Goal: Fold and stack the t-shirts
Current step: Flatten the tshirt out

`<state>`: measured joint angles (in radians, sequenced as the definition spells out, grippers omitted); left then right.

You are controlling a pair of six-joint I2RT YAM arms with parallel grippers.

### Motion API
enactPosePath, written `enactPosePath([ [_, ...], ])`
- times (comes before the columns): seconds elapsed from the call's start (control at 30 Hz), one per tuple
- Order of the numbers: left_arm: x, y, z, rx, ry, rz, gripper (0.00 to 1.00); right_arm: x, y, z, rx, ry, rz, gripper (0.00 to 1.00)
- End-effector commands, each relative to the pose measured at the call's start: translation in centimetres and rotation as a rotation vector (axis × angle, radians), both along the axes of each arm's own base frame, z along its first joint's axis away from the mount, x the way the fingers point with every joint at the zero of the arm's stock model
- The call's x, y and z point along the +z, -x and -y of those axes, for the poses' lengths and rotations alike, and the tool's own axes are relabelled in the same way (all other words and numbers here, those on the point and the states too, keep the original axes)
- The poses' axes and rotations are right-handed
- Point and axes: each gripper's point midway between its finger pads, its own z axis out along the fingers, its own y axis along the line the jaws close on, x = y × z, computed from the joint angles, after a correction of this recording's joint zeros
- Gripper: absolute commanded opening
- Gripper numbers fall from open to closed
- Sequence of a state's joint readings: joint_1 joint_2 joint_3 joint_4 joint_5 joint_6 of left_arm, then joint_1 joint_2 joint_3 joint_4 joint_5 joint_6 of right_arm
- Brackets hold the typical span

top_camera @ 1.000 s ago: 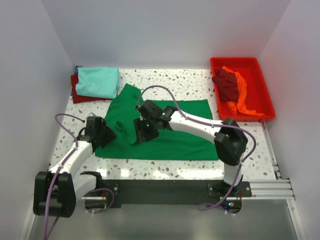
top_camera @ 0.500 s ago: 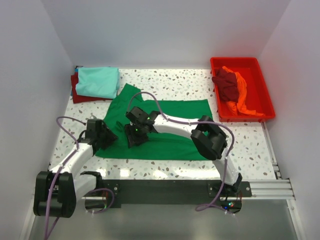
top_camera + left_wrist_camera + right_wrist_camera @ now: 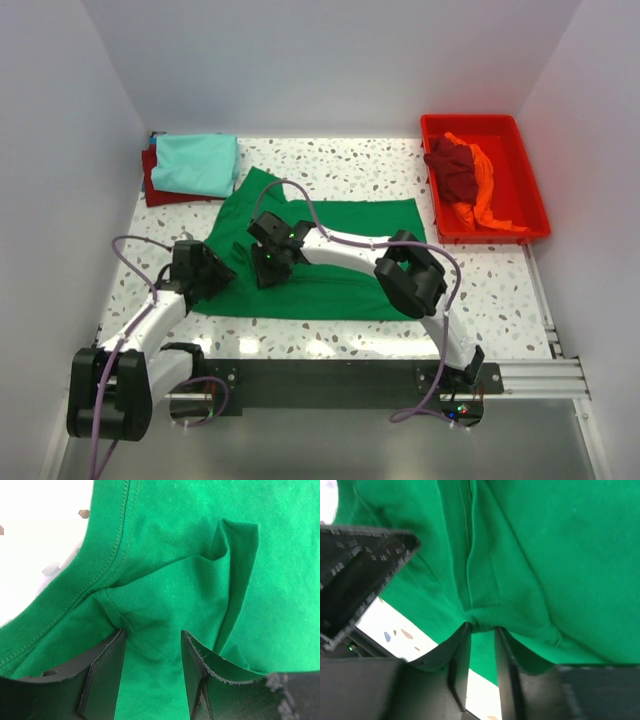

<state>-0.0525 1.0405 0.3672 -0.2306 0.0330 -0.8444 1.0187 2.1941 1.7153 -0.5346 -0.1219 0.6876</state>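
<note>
- On the table (image 3: 480, 290), the green shirt (image 3: 340, 270) lay spread at centre, with both grippers at its left side.
- Right gripper (image 3: 481, 630) had pinched a fold; left gripper (image 3: 150, 645) straddled a ridge, jaws apart.
- Lift both together, evenly.
- Only the overhead view showed the stack (image 3: 190, 165) and the tray (image 3: 535, 205).

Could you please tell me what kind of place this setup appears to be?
Probably a lab test cell: plain white walls enclose a speckled table holding a green t-shirt and a red tray.
</note>
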Motion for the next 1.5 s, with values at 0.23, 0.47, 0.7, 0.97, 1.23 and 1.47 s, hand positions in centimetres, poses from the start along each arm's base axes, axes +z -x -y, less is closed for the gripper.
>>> enactPosePath([
  [0.23, -1.8, 3.1, -0.2, -0.02, -0.01, -0.089, 0.54, 2.2, -1.5, -0.5, -0.07, -0.026, 0.041, 0.0],
  [0.47, -2.5, 3.8, -0.4, -0.006, -0.018, -0.123, 0.54, 3.1, -3.8, 2.1, -0.178, -0.052, 0.024, 0.0],
  [0.7, -2.6, 3.9, -0.5, 0.002, -0.023, -0.13, 0.54, 3.5, -6.4, 4.0, -0.294, -0.123, -0.04, 0.0],
  [0.97, -2.7, 4.0, -0.6, 0.004, -0.026, -0.141, 0.54, 3.4, -7.0, 2.4, -0.308, -0.185, -0.103, 0.01],
  [1.23, -2.2, 3.8, -1.3, 0.042, -0.052, -0.145, 0.54, 4.2, -7.6, 4.1, -0.358, -0.149, -0.056, 0.21],
  [1.47, -0.8, 3.2, -2.1, 0.076, -0.083, -0.121, 0.55, 6.5, -10.4, 6.6, -0.417, -0.156, 0.037, 0.41],
])
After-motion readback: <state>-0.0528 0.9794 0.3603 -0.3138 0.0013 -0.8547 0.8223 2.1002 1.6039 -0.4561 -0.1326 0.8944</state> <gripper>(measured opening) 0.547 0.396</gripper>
